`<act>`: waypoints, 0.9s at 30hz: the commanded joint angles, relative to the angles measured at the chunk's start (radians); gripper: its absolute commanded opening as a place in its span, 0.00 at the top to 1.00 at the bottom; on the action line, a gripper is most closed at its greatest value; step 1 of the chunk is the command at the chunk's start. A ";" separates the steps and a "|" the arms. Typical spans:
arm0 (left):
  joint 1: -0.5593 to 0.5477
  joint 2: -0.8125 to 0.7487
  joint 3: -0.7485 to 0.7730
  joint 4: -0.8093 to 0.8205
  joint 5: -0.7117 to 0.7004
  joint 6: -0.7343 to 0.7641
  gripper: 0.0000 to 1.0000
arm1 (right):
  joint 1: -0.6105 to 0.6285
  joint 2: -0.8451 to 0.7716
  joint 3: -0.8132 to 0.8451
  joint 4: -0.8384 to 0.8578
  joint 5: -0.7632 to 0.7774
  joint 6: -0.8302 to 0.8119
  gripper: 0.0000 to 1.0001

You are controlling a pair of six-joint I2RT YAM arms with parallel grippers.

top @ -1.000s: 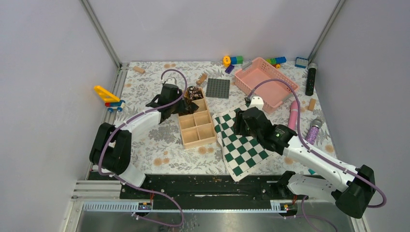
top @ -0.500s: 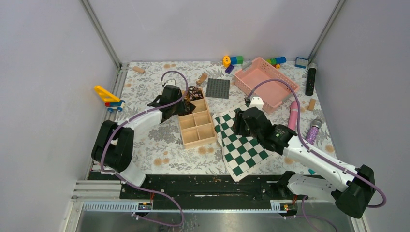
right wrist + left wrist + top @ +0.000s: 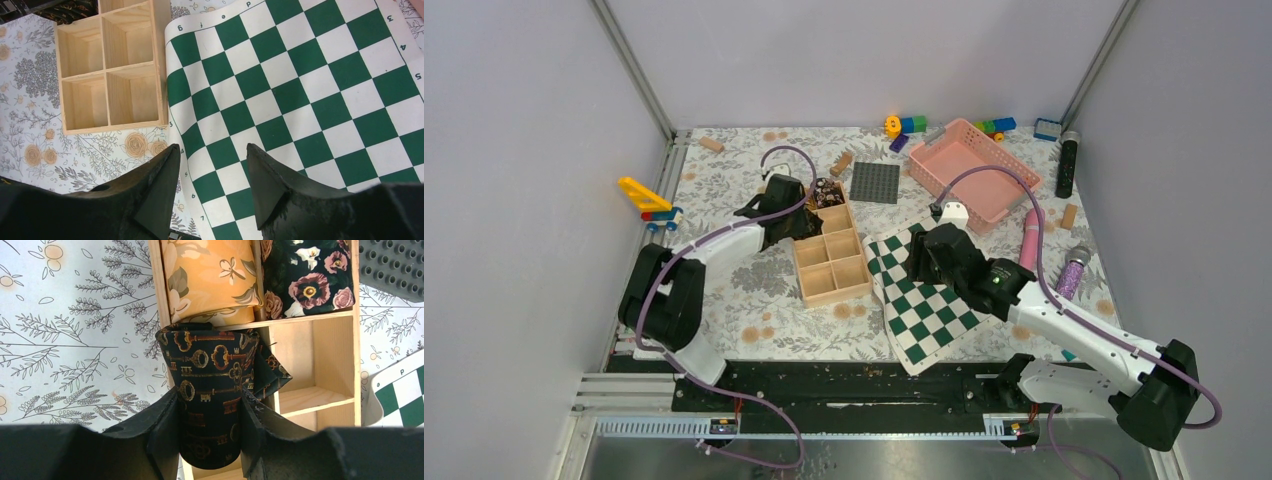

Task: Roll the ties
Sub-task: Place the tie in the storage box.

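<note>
Left arm's elbow is noted swung slightly toward the wooden box [image 3: 829, 255]; the left hand [image 3: 209, 396] is barely shifted, clamped on the rolled key-patterned tie [image 3: 210, 360] above the left compartment in front of the golden tie [image 3: 210, 275]. Right hand [image 3: 212, 152] is unchanged, jaws apart and empty. A loose fold appears to hang at the coil's right, so the roll could be snagged on the divider or sprung open on release.
</note>
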 commanded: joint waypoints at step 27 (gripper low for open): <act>-0.093 0.113 0.215 -0.237 -0.195 -0.032 0.39 | -0.015 -0.062 -0.009 0.017 0.024 -0.008 0.41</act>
